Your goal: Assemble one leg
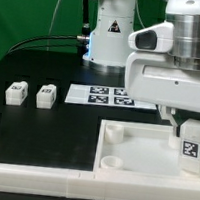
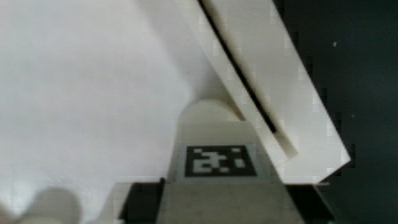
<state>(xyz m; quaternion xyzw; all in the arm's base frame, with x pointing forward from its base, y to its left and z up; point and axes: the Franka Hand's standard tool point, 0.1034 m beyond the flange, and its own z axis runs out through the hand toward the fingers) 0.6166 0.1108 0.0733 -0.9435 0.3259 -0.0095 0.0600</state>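
Tool (image 1: 190, 124) was clamped on the leg (image 1: 190, 146), down at the panel's (image 1: 133, 144) corner on the exterior view's right. Seating it looked unfinished, I'd guess; spare legs (image 1: 45, 96) waited on the desk (image 1: 45, 127).

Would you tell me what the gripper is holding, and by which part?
The gripper holds a leg by its upper end, over the white panel.
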